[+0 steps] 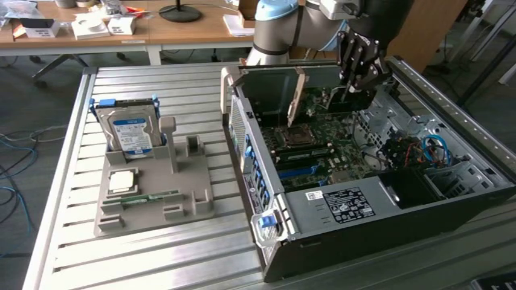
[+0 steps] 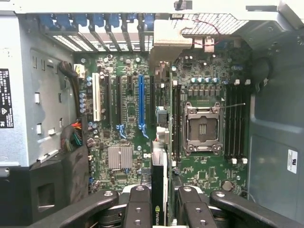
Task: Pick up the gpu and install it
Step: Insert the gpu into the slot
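Hand (image 2: 161, 209) is clamped on the gpu (image 2: 159, 180), which hangs edge-down above the motherboard (image 2: 128, 142), inside the computer case (image 1: 354, 205). To seat it well, the card edge should be parallel to the long slots (image 2: 141, 102) and descend straight, not tilted.

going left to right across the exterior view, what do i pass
hard drive → cpu socket → gripper holding the gpu → blue cables
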`<action>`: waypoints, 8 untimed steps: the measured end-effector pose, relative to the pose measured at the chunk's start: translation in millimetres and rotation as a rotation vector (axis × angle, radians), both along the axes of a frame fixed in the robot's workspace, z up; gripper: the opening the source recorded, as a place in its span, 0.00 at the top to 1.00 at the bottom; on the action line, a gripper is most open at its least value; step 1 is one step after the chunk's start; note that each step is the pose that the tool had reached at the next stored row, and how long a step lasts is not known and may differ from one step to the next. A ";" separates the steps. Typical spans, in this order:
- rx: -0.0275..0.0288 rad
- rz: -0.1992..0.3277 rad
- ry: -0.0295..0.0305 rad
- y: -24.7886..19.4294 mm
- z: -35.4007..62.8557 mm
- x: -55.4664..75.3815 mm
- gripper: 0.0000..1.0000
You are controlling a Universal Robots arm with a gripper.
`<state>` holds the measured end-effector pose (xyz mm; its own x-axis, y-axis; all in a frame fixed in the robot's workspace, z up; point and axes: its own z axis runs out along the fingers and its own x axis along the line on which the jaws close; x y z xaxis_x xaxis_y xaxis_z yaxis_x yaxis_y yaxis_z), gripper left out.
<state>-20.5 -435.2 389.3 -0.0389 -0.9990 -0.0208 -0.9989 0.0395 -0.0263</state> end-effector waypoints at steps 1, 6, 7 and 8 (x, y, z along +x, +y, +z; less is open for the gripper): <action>-0.0001 0.000 0.0001 0.0 0.0 0.0 0.74; -0.0002 0.000 0.0001 0.0 -4.2 0.1 0.74; -0.0002 0.000 0.0001 0.0 -4.2 0.1 0.74; -0.0002 0.000 0.0001 0.0 -4.2 0.1 0.74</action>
